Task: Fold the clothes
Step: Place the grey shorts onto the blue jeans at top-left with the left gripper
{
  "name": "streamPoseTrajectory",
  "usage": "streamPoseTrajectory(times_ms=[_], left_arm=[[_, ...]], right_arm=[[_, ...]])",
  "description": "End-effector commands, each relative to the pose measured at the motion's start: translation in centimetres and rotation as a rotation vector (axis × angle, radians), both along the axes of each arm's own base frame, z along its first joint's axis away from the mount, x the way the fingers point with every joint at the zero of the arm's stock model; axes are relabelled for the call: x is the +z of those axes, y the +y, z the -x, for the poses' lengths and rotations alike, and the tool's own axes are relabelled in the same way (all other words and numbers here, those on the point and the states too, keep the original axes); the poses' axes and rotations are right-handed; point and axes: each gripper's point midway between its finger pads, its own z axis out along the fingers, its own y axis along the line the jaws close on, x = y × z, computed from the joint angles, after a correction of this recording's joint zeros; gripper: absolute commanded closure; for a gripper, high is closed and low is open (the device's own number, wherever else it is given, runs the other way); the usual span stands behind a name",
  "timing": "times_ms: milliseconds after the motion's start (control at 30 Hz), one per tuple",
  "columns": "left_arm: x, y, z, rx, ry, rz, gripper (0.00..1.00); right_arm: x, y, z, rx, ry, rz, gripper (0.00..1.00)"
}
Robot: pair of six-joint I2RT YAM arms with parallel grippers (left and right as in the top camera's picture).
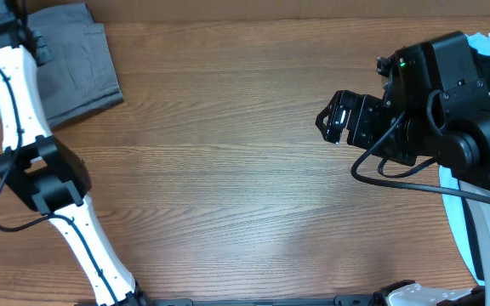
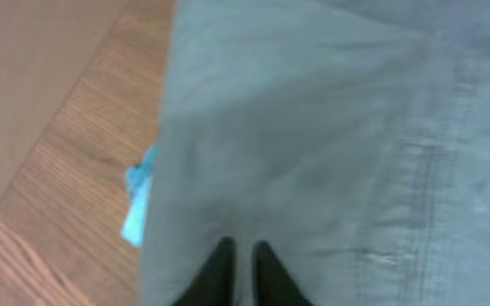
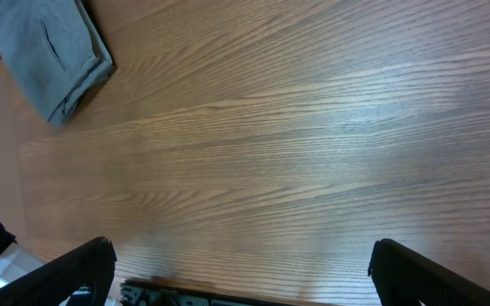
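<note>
The grey shorts lie folded at the table's far left corner, also showing in the right wrist view as the grey shorts. My left gripper is over their left part. In the left wrist view the grey shorts fill most of the frame. The left gripper is shut, its two black tips almost together against the cloth, and I cannot tell whether any fabric is pinched. My right gripper hangs over bare wood at the right. The right gripper is open wide with nothing between its fingers.
A light-blue scrap pokes out beside the shorts' left edge. Pale-blue cloth lies at the far right behind the right arm. The wooden table spans the middle, and its front edge shows in the right wrist view.
</note>
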Motion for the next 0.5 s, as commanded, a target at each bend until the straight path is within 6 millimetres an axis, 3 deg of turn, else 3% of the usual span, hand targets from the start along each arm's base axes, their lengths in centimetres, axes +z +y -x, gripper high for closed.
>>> streamPoseTrajectory(times_ms=[0,200,467], left_arm=[[-0.6,2.5,1.3,0.057,-0.023,0.053,0.96],[-4.2,4.2,2.8,0.091,0.024,0.073,0.96],[-10.9,2.8,4.4,0.079,0.116,0.148,0.96]], right_arm=[[0.0,0.2,0.0,0.025,-0.007,0.008,0.0],[0.0,0.2,0.0,0.025,-0.007,0.007,0.0],[0.0,0.2,0.1,0.027,-0.005,0.004,0.0]])
